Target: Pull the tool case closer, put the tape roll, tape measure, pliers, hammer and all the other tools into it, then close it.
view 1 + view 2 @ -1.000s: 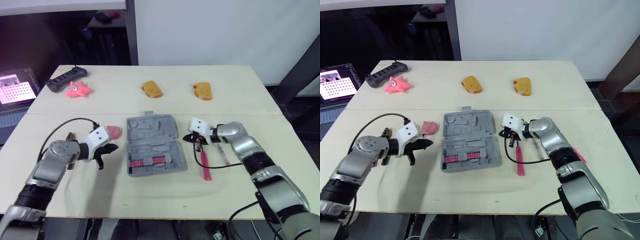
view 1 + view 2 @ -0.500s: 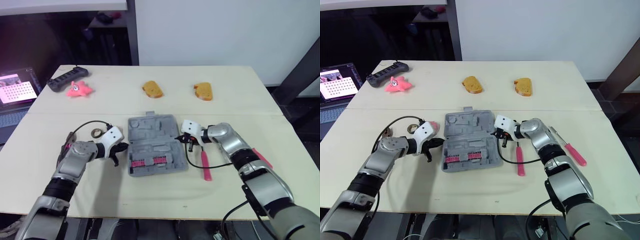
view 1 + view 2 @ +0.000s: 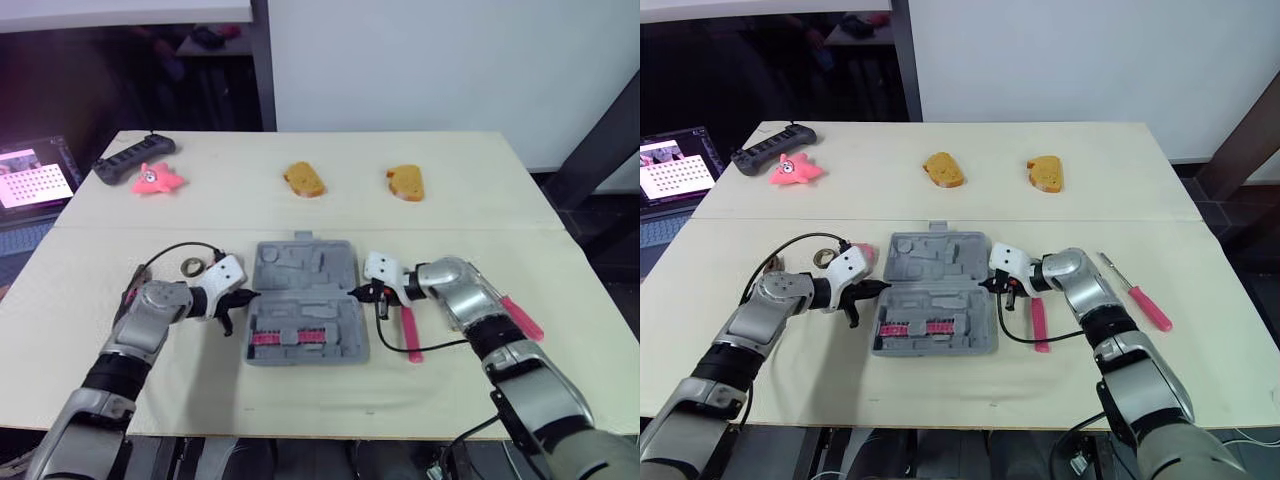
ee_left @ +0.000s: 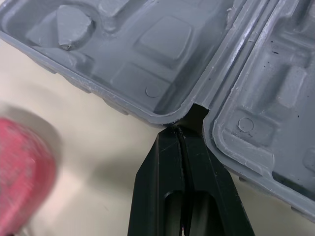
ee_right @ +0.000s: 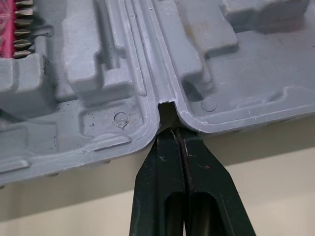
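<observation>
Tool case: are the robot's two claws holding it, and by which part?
Not clasped. The left gripper and right gripper are both shut, their tips wedged in the hinge notches on opposite sides of the open tool case.

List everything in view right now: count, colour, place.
Grey plastic tool case: 1, grey, open flat at table centre.
Pink bit strip: 1, in the case's near half.
Pink-handled tool: 1, on the table just right of the case.
Pink-handled screwdriver: 1, further right.
Small tape roll: 1, dark ring, left of the case.
Pink rounded object: 1, beside the left gripper; type unclear.
Orange bread-like pieces: 2, far side.
Pink star toy: 1, far left.
Black power strip: 1, behind the toy.
Laptop: 1, off the table's left edge.
Light wooden table: 1.
Left gripper: black, shut, at the case's left hinge notch.
Right gripper: black, shut, at the right hinge notch.
</observation>
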Controlling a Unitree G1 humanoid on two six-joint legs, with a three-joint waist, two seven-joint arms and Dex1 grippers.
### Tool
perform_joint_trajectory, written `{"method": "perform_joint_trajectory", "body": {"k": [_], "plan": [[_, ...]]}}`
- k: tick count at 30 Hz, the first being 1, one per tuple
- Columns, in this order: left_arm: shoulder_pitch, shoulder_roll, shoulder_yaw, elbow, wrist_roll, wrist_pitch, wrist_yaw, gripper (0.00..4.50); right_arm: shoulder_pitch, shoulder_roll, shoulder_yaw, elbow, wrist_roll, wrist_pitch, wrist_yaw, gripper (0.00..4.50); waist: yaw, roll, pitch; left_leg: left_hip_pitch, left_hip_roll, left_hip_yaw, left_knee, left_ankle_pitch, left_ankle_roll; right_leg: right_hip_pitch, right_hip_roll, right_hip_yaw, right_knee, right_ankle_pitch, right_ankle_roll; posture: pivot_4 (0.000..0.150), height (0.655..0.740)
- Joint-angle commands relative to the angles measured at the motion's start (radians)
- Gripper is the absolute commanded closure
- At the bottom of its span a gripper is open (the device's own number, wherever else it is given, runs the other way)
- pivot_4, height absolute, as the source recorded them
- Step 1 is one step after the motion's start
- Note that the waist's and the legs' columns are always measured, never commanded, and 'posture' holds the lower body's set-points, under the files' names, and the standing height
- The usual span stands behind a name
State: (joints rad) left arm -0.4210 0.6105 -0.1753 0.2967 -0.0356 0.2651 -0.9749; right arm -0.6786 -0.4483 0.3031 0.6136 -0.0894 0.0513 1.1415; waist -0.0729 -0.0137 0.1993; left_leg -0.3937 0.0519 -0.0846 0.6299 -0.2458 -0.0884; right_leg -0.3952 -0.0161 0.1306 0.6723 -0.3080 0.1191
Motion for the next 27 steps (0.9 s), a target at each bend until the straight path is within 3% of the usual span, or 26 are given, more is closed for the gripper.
{"method": "perform_joint_trajectory", "body": {"k": [1,12,27], "plan": [[0.049,0.014,-0.008,-0.099,-0.032,0.057,-0.043,4.50,0.057,-0.002,-0.015,-0.156,0.038,0.071,0.002,4.47,0.001,0.000,0.000,0.000,0.000,0.000,0.000,0.000,0.000,0.000,0.000,0.000,0.000,0.000,0.000,0.150,0.7377],[0.220,0.065,0.030,-0.301,-0.083,0.200,-0.029,4.50,0.318,-0.070,-0.057,-0.585,0.110,0.352,-0.043,4.47,0.003,0.000,0.000,0.001,0.000,0.000,0.000,0.000,0.000,0.002,0.000,0.000,-0.001,0.000,0.000,0.150,0.7377],[0.272,0.055,-0.021,-0.405,-0.100,0.266,-0.027,4.50,0.387,-0.119,-0.052,-0.660,0.138,0.423,-0.088,4.47,0.005,0.000,0.000,0.001,0.000,0.000,0.000,0.000,0.000,0.003,0.000,0.000,-0.003,0.000,0.000,0.150,0.7377]]}}
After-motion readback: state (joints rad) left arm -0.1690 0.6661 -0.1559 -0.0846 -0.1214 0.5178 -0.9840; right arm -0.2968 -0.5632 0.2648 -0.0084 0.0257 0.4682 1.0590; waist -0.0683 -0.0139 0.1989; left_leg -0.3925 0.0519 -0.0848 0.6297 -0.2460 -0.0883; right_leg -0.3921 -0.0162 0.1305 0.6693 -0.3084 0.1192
